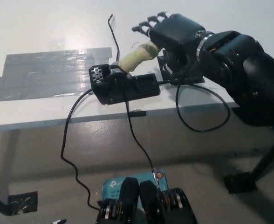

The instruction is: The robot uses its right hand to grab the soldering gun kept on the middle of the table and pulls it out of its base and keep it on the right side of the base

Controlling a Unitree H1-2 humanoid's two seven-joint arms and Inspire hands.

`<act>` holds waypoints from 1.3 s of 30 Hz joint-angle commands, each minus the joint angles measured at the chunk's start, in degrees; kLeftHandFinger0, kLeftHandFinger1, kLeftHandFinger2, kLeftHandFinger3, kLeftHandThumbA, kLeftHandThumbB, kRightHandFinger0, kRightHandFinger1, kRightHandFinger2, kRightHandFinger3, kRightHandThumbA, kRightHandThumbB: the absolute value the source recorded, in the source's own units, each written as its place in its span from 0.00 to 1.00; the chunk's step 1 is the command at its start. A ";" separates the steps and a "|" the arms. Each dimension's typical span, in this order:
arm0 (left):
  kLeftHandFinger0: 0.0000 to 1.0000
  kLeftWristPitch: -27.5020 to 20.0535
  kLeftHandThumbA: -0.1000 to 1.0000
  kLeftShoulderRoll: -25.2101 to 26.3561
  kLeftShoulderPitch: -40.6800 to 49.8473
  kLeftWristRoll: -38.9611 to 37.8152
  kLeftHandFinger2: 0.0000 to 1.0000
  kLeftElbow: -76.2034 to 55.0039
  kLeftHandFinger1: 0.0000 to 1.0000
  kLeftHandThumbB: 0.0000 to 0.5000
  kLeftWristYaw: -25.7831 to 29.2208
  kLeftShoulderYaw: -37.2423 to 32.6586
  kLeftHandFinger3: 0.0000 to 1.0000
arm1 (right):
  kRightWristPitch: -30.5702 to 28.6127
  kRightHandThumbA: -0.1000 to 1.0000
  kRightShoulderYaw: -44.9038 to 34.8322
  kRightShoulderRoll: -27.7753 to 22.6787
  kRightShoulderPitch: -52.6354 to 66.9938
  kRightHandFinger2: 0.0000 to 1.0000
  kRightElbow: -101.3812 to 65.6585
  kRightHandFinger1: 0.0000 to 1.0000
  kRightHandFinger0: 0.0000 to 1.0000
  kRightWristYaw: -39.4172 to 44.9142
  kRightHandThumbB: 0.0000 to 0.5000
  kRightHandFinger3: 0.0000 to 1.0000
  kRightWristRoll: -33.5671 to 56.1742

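The soldering gun [136,57] has a pale yellowish wrapped handle and sits tilted in its black base [123,86] near the table's front edge. My black right hand [172,35] is over the upper end of the handle, fingers spread and open, covering that end. The hand's contact with the handle cannot be made out. The gun's tip stays in the base's holder. My left hand is out of sight.
A black square pad [188,74] lies right of the base, mostly under my right arm. Black cables [202,126] loop off the table's front edge [58,121]. A wide patch of grey tape [48,72] covers the table at the left.
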 commanded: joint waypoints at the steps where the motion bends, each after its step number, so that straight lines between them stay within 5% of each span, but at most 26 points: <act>1: 0.70 1.05 0.38 0.18 -0.62 0.57 0.96 -0.91 0.77 0.65 -1.26 -0.26 1.00 | -0.22 0.75 -0.16 -0.60 -3.78 1.00 2.01 1.00 1.00 4.39 0.82 1.00 -2.39; 6: 0.67 1.04 0.38 0.18 -1.09 1.14 0.92 -1.27 0.74 0.63 -1.00 -0.81 1.00 | 0.26 0.71 -0.11 -0.09 -5.50 1.00 6.18 1.00 1.00 3.24 0.89 1.00 -5.13; 20: 0.63 1.05 0.39 -0.03 -1.18 3.21 0.91 -1.76 0.72 0.58 -0.95 -2.11 1.00 | 0.72 0.57 -0.39 3.67 -0.93 1.00 8.14 1.00 1.00 0.04 0.76 1.00 -7.06; 30: 0.61 1.05 0.38 -0.61 -1.35 3.44 0.90 -1.74 0.72 0.57 -1.26 -2.36 1.00 | -3.20 0.53 3.29 3.77 4.92 1.00 9.91 1.00 1.00 -12.50 0.80 1.00 -14.61; 32: 0.64 1.05 0.37 -0.55 -1.46 3.86 0.92 -1.56 0.75 0.55 -1.29 -2.97 1.00 | -3.12 0.54 3.98 3.27 5.58 0.84 10.19 1.00 1.00 -14.27 0.76 1.00 -16.27; 33: 0.66 1.05 0.36 -0.61 -1.56 4.21 0.94 -1.28 0.77 0.54 -1.34 -3.13 1.00 | -2.26 0.22 1.61 3.61 7.82 0.31 9.90 0.31 0.81 -19.66 0.65 1.00 -15.26; 34: 0.66 1.05 0.36 -0.62 -1.54 4.29 0.94 -1.26 0.78 0.54 -1.36 -3.19 1.00 | -2.17 0.23 1.29 3.62 8.19 0.23 9.80 0.15 0.77 -20.33 0.68 1.00 -15.22; 35: 0.67 1.05 0.36 -0.64 -1.47 4.36 0.94 -1.30 0.78 0.54 -1.39 -3.31 1.00 | -2.18 0.22 1.15 3.53 8.49 0.18 9.60 0.09 0.77 -20.47 0.68 1.00 -15.34; 36: 0.66 1.05 0.36 -0.72 -1.54 4.21 0.93 -0.82 0.75 0.55 -1.43 -3.29 1.00 | -2.59 0.02 1.52 3.27 9.20 0.01 10.64 0.00 0.23 -25.16 0.44 1.00 -17.08; 37: 0.66 1.05 0.36 -0.57 -1.61 4.36 0.93 -0.78 0.75 0.55 -1.40 -3.50 1.00 | -3.26 0.02 1.42 3.27 9.44 0.00 11.12 0.00 0.17 -27.72 0.45 1.00 -17.39; 38: 0.64 1.05 0.36 -0.34 -1.59 4.59 0.92 -1.15 0.74 0.54 -1.48 -3.56 1.00 | -4.24 0.03 0.71 3.55 9.84 0.00 12.05 0.00 0.01 -31.16 0.46 0.90 -16.80; 39: 0.65 1.05 0.37 -0.23 -1.79 4.62 0.93 -0.95 0.75 0.53 -1.63 -3.63 1.00 | -4.33 0.08 1.36 3.44 9.62 0.01 13.12 0.00 0.00 -34.36 0.50 0.58 -18.33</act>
